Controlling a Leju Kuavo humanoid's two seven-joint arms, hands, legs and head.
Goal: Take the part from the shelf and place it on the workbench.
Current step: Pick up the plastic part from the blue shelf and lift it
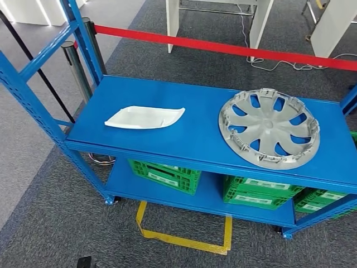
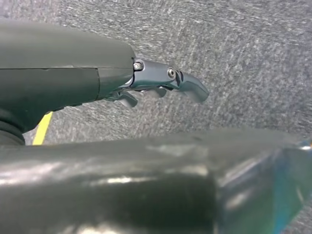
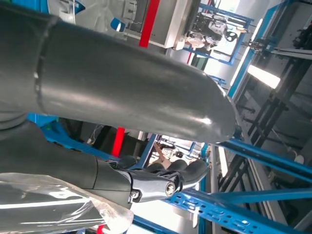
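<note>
Lying flat on the shelf (image 1: 198, 131), the wheel cover (image 1: 269, 127) looks light, rigid; grip its rim; left hand (image 2: 162, 85) fingers apart, holding nothing; right hand (image 3: 162, 178) unclear

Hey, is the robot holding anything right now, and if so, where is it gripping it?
Nothing is held. The left hand hangs over carpet with nothing in its fingers, and the right hand grips nothing.

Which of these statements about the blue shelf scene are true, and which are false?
1. A grey wheel cover lies on the top level of the blue shelf. True.
2. The white part rests on the wheel cover. False: they lie apart.
3. Green crates stand on the lower level. True.
4. A red belt runs behind the shelf. True.
5. The yellow floor marking is a full circle. False: it has straight sides.
</note>
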